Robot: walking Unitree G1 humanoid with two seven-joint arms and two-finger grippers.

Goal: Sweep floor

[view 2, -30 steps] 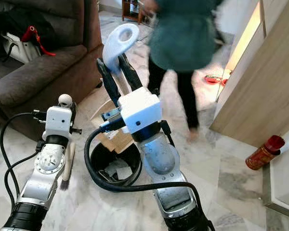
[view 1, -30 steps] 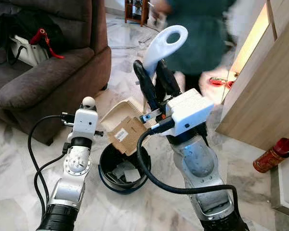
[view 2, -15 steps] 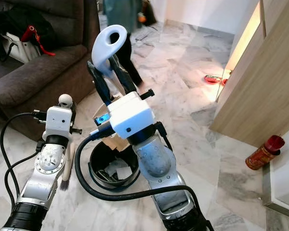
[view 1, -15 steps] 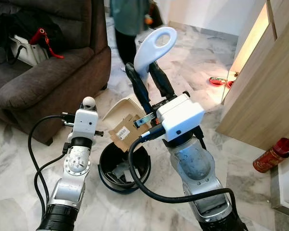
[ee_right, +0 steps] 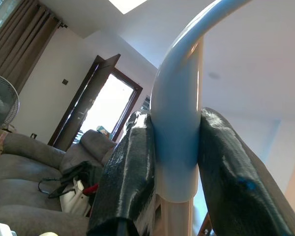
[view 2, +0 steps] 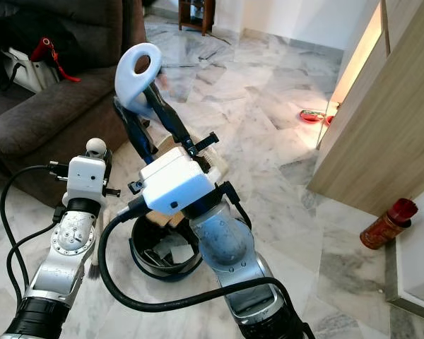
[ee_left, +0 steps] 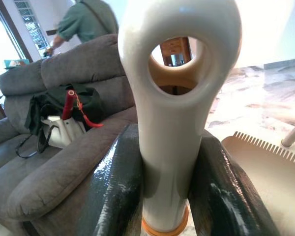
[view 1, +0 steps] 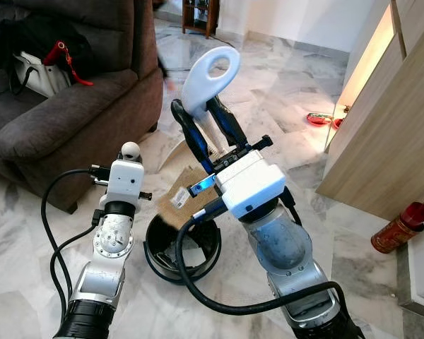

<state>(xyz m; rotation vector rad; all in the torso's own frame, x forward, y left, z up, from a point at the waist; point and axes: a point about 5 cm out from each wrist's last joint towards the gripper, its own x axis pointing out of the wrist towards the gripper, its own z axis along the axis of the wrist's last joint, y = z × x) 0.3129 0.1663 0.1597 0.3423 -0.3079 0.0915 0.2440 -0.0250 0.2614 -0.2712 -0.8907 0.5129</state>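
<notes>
The right gripper [view 1: 206, 127] clamps the looped white plastic handle of a cream dustpan [view 1: 210, 74], tipping it over a round black bin [view 1: 182, 251] on glossy marble floor [view 1: 283, 92]. Brown cardboard scraps [view 1: 178, 201] slide toward the bin. The left gripper [ee_left: 167, 191] grips a smooth cream brush handle [ee_left: 179, 73]. Emptying appears underway; next, steeper tilting seems needed.

Pale blue dustpan handle [view 1: 210, 76]; black bin [view 1: 182, 244]; brown sofa [view 1: 71, 113]

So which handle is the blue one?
The looped handle in the right gripper, high above the black bin; the left gripper holds a cream one.
</notes>
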